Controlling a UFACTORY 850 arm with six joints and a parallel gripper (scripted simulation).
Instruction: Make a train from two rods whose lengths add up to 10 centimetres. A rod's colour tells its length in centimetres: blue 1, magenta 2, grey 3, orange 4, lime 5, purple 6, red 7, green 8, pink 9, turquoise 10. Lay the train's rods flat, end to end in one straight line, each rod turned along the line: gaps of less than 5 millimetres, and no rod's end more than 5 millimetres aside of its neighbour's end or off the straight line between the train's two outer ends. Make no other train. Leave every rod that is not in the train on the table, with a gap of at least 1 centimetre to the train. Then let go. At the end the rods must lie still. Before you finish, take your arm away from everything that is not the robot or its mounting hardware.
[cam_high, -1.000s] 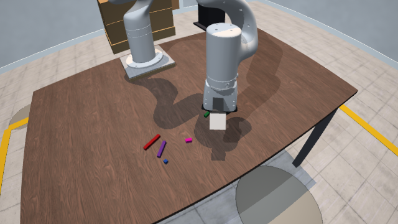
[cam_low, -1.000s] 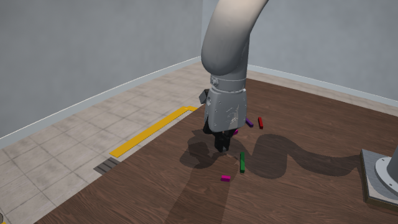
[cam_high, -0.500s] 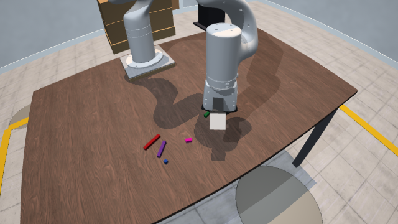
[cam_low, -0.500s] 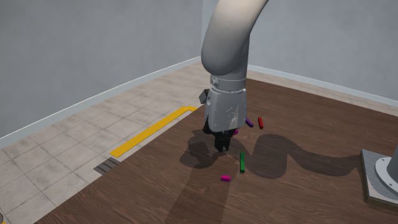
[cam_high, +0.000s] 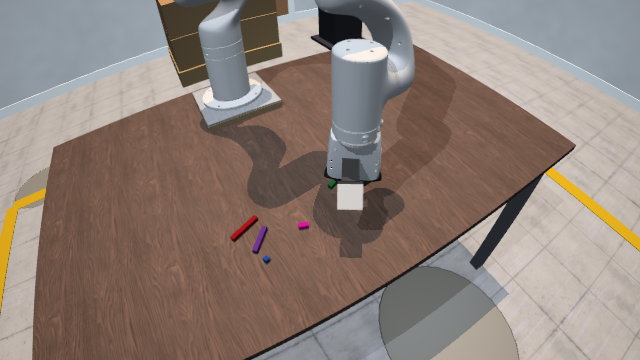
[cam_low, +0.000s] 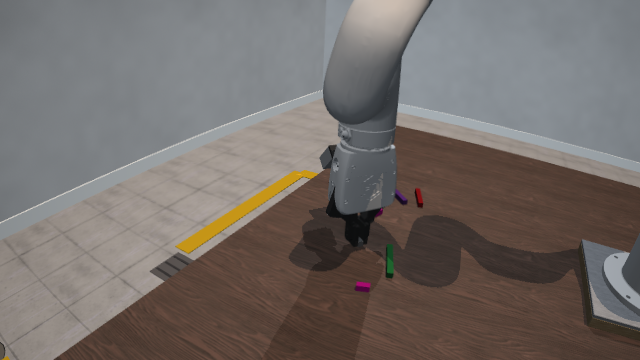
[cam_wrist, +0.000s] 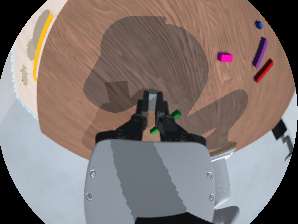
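Note:
My gripper (cam_low: 356, 239) stands upright with its fingertips down at the table, its body showing in the top view (cam_high: 352, 172). In the wrist view the fingers are shut on a small pale grey piece, which looks like the grey rod (cam_wrist: 152, 98). The green rod (cam_low: 389, 260) lies flat just beside the fingers and apart from them; only its end shows in the top view (cam_high: 331, 184). One magenta rod (cam_low: 362, 286) lies near the green rod's end. Another magenta rod (cam_high: 303, 225) lies on the other side of the gripper.
A red rod (cam_high: 244, 228), a purple rod (cam_high: 259, 239) and a small blue rod (cam_high: 266, 259) lie together left of the gripper. The arm's base plate (cam_high: 239, 102) stands at the table's back. The table edge runs close in front of the gripper.

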